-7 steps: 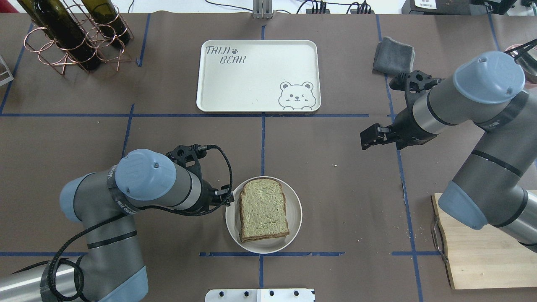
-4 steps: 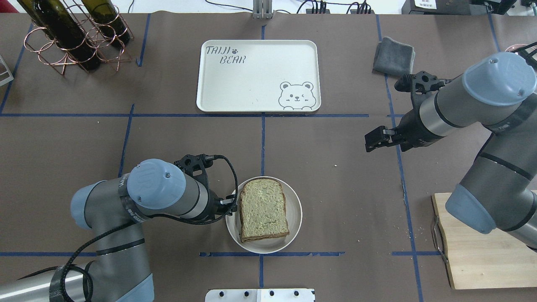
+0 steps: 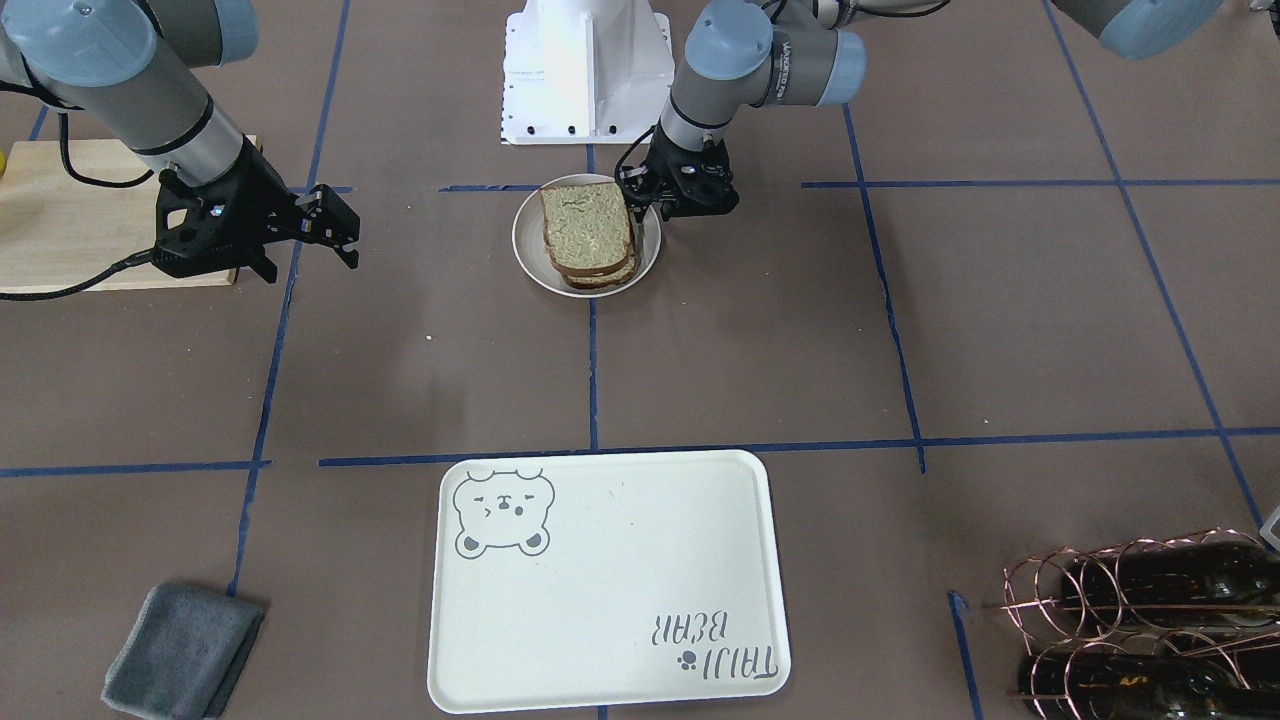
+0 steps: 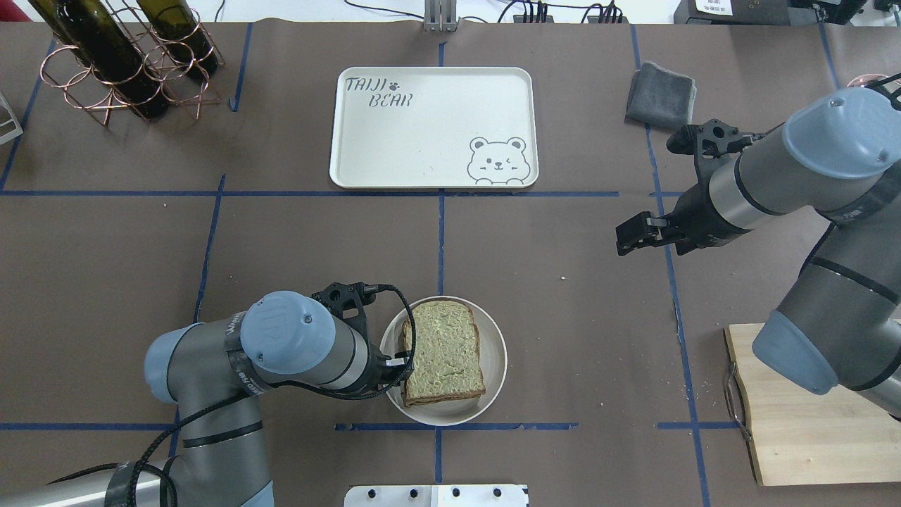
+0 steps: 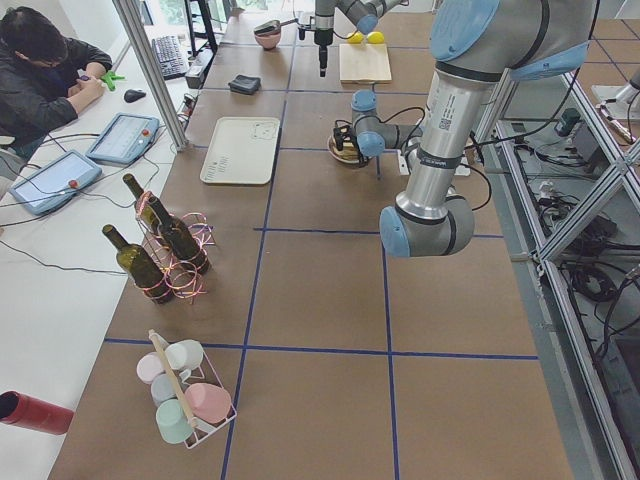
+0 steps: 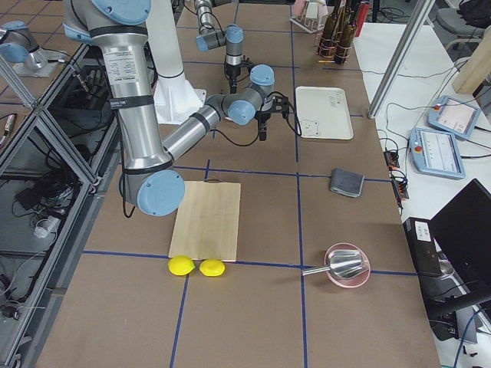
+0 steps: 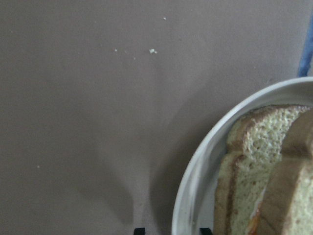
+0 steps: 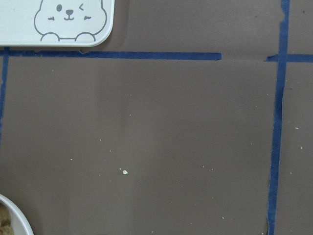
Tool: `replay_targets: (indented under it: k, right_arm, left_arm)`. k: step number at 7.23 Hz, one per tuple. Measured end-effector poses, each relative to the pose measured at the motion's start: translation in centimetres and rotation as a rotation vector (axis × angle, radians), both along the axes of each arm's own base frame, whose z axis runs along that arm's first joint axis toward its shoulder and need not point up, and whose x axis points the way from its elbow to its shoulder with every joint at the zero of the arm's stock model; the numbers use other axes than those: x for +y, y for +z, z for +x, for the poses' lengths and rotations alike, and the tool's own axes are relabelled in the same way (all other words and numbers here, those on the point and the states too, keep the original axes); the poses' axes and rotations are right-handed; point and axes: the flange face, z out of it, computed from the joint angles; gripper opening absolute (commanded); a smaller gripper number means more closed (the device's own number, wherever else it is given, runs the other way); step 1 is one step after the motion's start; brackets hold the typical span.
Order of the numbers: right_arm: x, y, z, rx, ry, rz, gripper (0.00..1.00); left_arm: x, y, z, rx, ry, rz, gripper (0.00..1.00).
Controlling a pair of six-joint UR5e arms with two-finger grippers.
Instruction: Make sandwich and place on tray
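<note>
The sandwich (image 4: 442, 359), two tan bread slices stacked, lies on a small round white plate (image 4: 496, 352); it also shows in the front view (image 3: 588, 230). In the left wrist view the sandwich (image 7: 264, 171) shows a thin white and orange edge between the slices. My left gripper (image 4: 398, 362) is open at the plate's left rim (image 7: 195, 186), its tips (image 7: 171, 230) on either side of the rim. The cream bear tray (image 4: 422, 141) lies empty at the far middle. My right gripper (image 4: 626, 239) is open and empty, hovering well to the right of the plate.
A grey cloth (image 4: 660, 95) lies right of the tray. A copper rack with wine bottles (image 4: 120, 56) stands at the far left. A wooden cutting board (image 4: 809, 422) lies at the near right, with two lemons (image 6: 196, 266) and a pink bowl (image 6: 347, 266) further right.
My left arm has moved down and towards the robot, keeping its gripper at the plate's left rim. My right gripper has drifted slightly right and towards the robot.
</note>
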Motion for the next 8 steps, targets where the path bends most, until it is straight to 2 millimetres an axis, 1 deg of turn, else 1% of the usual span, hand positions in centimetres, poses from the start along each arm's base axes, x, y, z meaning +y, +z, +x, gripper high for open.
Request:
replay_targets:
  k: [1, 2, 3, 5, 6, 7, 8]
  right_arm:
    - [0.1, 0.2, 0.2, 0.002, 0.001, -0.002, 1.00]
    - [0.2, 0.4, 0.4, 0.004, 0.002, -0.003, 1.00]
    - [0.4, 0.5, 0.7, 0.005, 0.003, -0.004, 1.00]
    - [0.9, 1.1, 2.0, 0.012, 0.013, -0.007, 1.00]
    - [1.1, 1.9, 2.9, 0.023, 0.013, -0.003, 1.00]
    - [1.1, 3.2, 4.2, 0.044, 0.005, 0.014, 1.00]
    - [0.9, 5.0, 5.9, 0.071, -0.011, 0.042, 1.00]
  left_arm:
    - [0.0, 0.1, 0.3, 0.004, 0.001, 0.001, 0.07]
    - [0.0, 0.2, 0.3, 0.009, 0.001, 0.002, 0.00]
    - [0.0, 0.0, 0.2, 0.014, 0.000, 0.004, 0.00]
    - [-0.2, -0.4, -0.2, 0.023, -0.003, 0.008, 0.00]
    - [-0.4, -1.0, -0.6, 0.037, -0.006, 0.010, 0.00]
    - [-0.8, -2.0, -1.5, 0.059, -0.010, 0.011, 0.00]
    - [-1.4, -3.0, -2.4, 0.084, -0.014, -0.006, 0.00]
